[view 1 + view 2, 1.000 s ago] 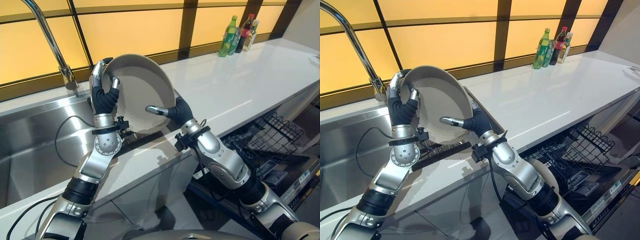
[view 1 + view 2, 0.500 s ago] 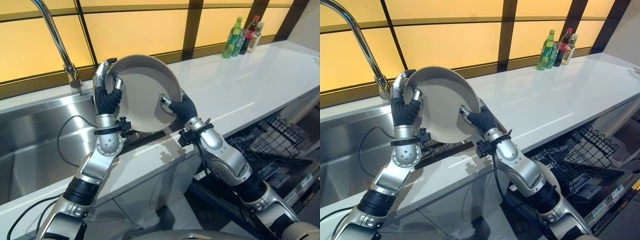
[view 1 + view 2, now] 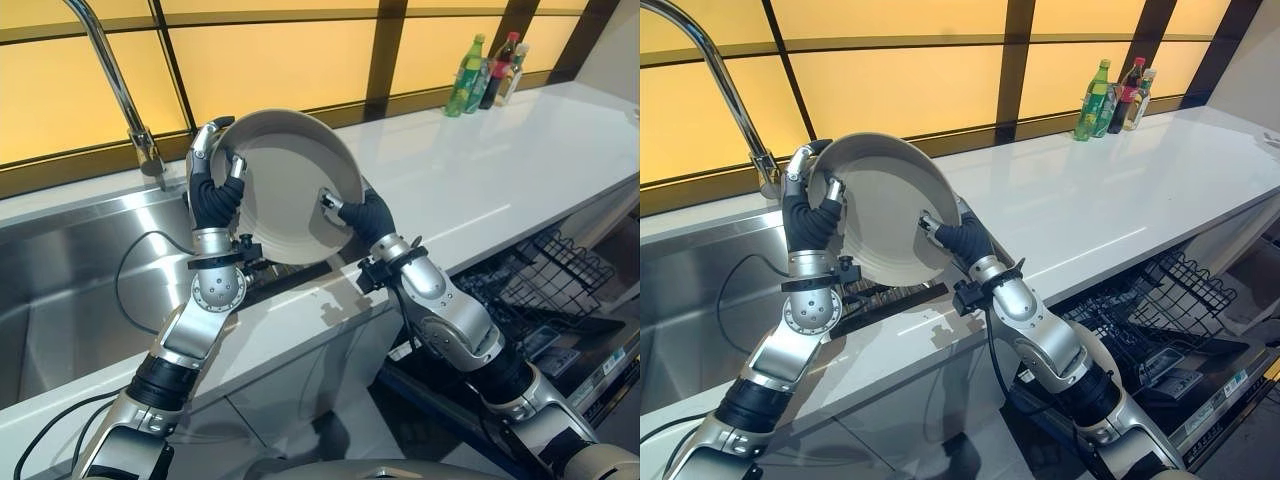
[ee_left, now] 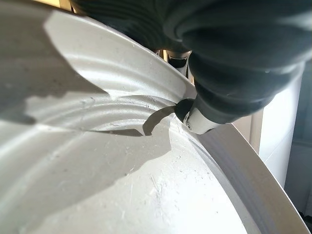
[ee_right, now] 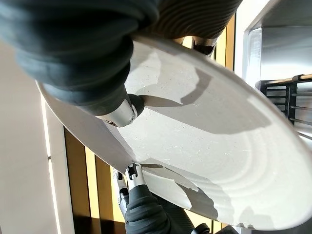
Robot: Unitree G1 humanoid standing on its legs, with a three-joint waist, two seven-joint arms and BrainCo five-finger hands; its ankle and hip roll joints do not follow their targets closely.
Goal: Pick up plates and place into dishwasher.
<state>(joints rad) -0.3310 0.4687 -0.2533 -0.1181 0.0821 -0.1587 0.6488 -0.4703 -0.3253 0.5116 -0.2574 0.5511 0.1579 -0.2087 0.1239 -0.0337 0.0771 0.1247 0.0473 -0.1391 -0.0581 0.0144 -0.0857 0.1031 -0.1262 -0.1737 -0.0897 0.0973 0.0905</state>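
While both hands grip it, the plate (image 3: pixel 288 185) stands tilted above the sink (image 3: pixel 70 290) edge.
Left hand (image 3: pixel 212 190) and right hand (image 3: pixel 362 215) fingers pinch opposite rims; the head views alone show the dishwasher rack (image 3: pixel 535 275) beside the desk (image 3: pixel 480 170).

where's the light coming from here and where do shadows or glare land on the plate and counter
Left eye view: amber backlit panels glow behind the sink; the white counter carries a bright streak of glare. Right eye view: the arms' shadow falls on the counter edge under the plate. Left wrist view: hard-edged shadows cross the plate's ribbed face by the left hand. Right wrist view: the right hand casts a dark shadow across the plate.
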